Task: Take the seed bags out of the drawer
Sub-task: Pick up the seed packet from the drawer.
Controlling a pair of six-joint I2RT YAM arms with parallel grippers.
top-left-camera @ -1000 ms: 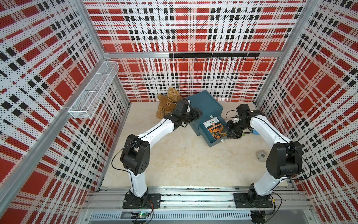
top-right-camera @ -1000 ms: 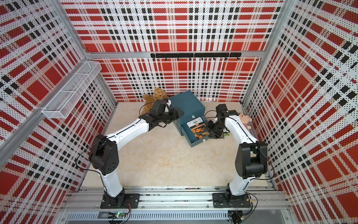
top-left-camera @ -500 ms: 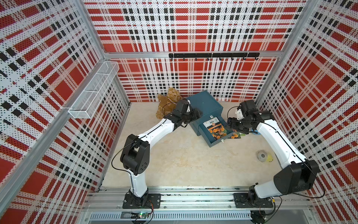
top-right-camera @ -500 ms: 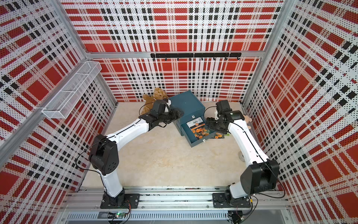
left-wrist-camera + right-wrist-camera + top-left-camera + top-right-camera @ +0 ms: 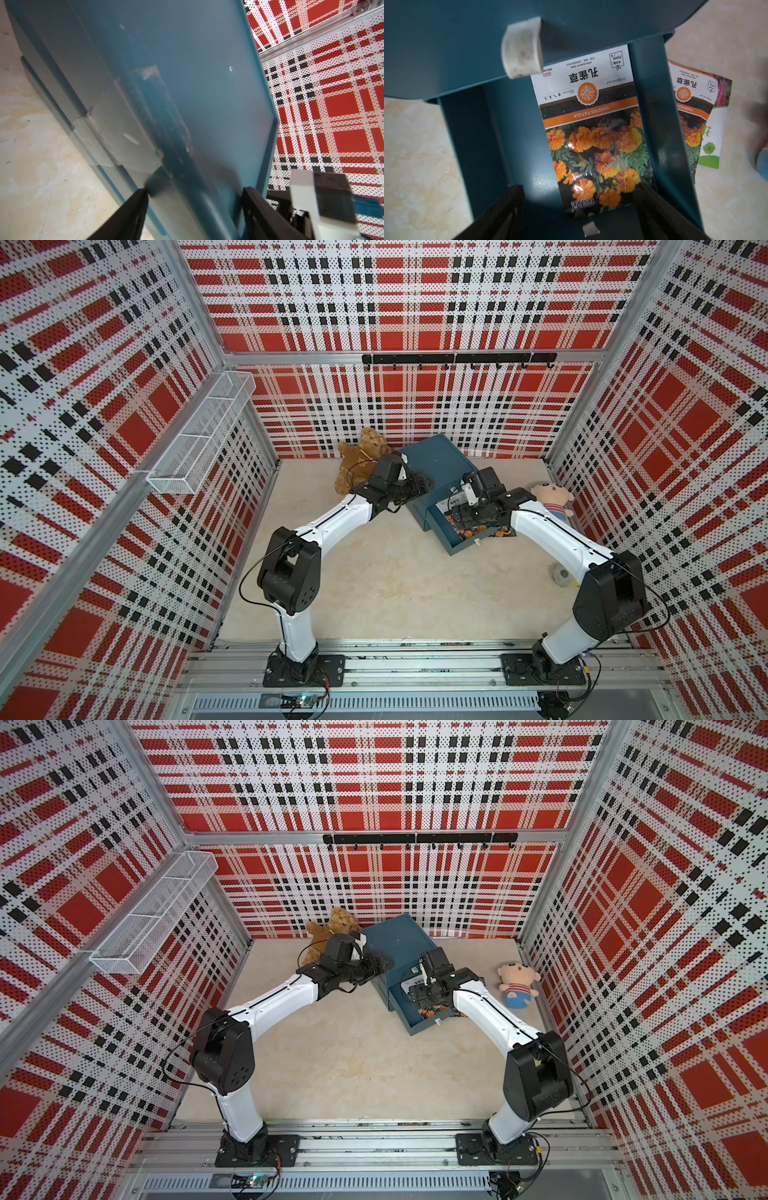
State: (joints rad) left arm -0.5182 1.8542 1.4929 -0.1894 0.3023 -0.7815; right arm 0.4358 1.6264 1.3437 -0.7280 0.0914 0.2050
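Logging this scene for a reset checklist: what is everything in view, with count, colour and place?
cabinet: one, teal, rear of table
drawer: one, teal, pulled open
seed bags: three visible, orange or pink flowers; one in drawer, two beside it on table
teddy bear: one, brown, beside cabinet
doll: one, pink head, table's right rear
wire basket: one, white, hung high on the left
hook rail: one, black, high at the back
grey roll: one, table's right side
left gripper: one, black, clamped on cabinet
right gripper: one, black, open above drawer
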